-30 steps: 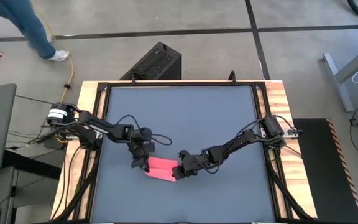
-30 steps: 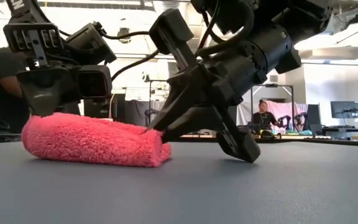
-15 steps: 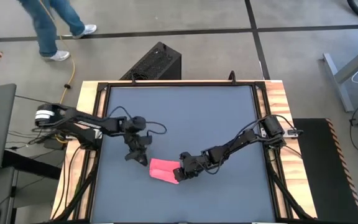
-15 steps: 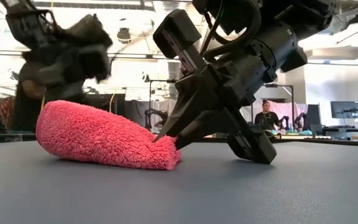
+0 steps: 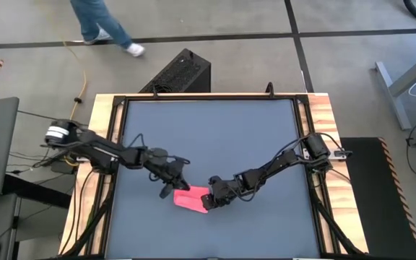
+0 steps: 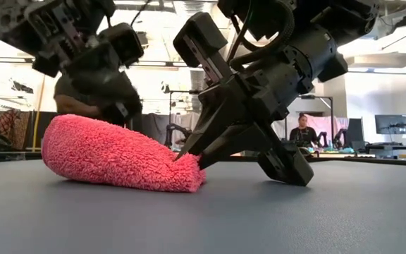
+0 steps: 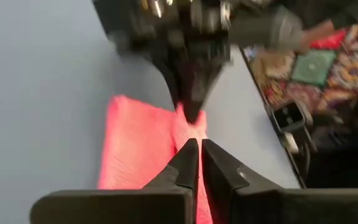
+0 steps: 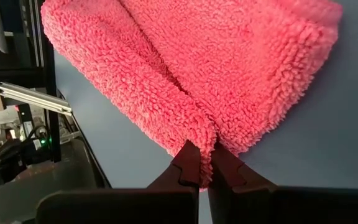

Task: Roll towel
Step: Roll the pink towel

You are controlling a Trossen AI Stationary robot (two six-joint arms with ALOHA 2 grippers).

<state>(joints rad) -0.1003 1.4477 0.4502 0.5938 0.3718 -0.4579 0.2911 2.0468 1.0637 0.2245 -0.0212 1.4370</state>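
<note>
The pink towel [image 5: 190, 198] lies as a thick bundle, folded over or loosely rolled, on the dark grey tabletop near its middle, a little toward the front. In the low view its left end [image 6: 65, 141] stands higher than its right end. My right gripper [image 5: 206, 202] is shut on the towel's right end. My left gripper [image 5: 169, 189] is shut with nothing between its fingers. It hovers over the towel's left end [image 7: 138, 146] and points along the towel toward the right gripper. I cannot tell whether it touches the pile. My right gripper pinches a thick fold at the towel's right end [image 8: 199, 134] between its two fingers. The fingers [image 6: 189, 149] slant down from the table's right side. The towel rests on the table along its whole length.
Bare grey tabletop [image 5: 215, 137] stretches to the far edge and to both sides, and wooden rails [image 5: 322, 115] frame it. A person [image 5: 103, 22] walks on the floor beyond the far edge, near a black box [image 5: 183, 72]. Another person [image 6: 302, 132] sits in the room behind.
My left gripper has come off the towel's left end, risen and turned, and now points along the towel. The towel has shifted a little toward the table's right, and its left end now stands higher and thicker. My right gripper kept its hold.
</note>
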